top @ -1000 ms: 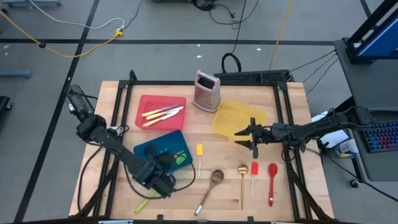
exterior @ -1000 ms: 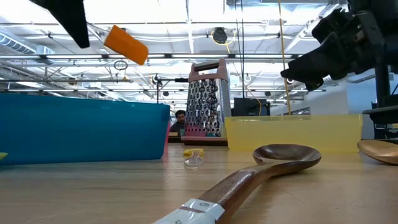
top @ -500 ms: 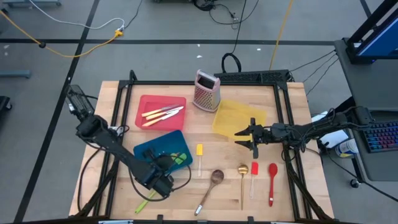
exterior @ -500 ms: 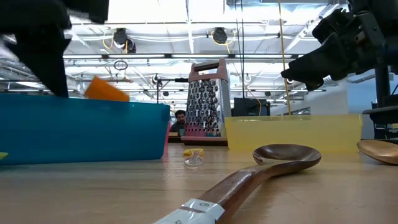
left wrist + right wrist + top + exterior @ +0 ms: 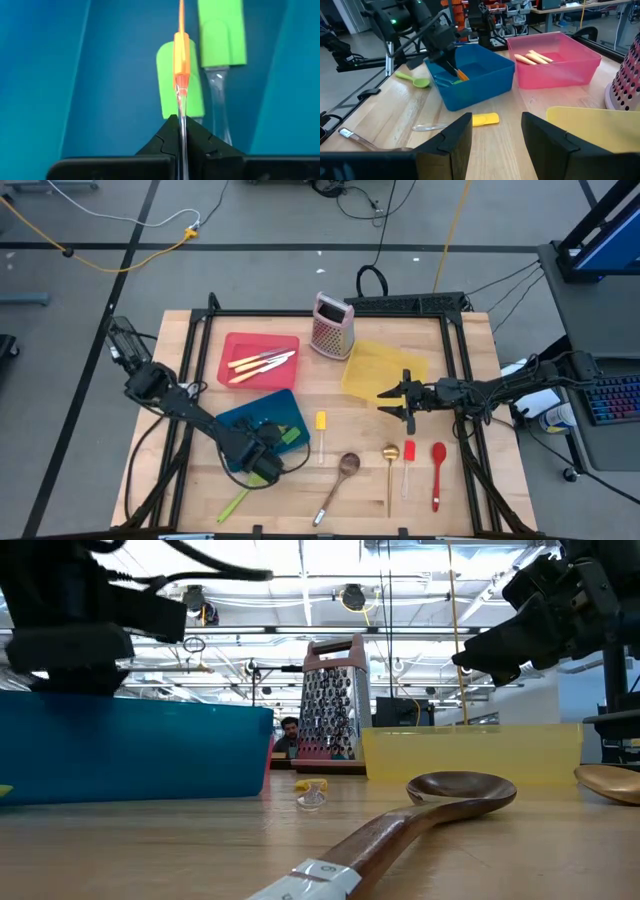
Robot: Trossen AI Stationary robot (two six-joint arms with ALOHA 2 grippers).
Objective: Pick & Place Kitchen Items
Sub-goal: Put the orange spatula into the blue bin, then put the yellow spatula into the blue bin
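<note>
The orange spatula (image 5: 181, 55), with a clear glassy handle, is inside the blue bin (image 5: 232, 423), above two flat green spatulas (image 5: 180, 75). The left claw (image 5: 180, 131) pinches its handle. The right claw (image 5: 403, 402) hovers spread apart over the wooden surface (image 5: 480, 470).

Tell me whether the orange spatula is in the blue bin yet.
Inside, but not released: the orange spatula hangs over the blue bin floor above two green spatulas, its clear handle clamped in the left gripper.
</note>
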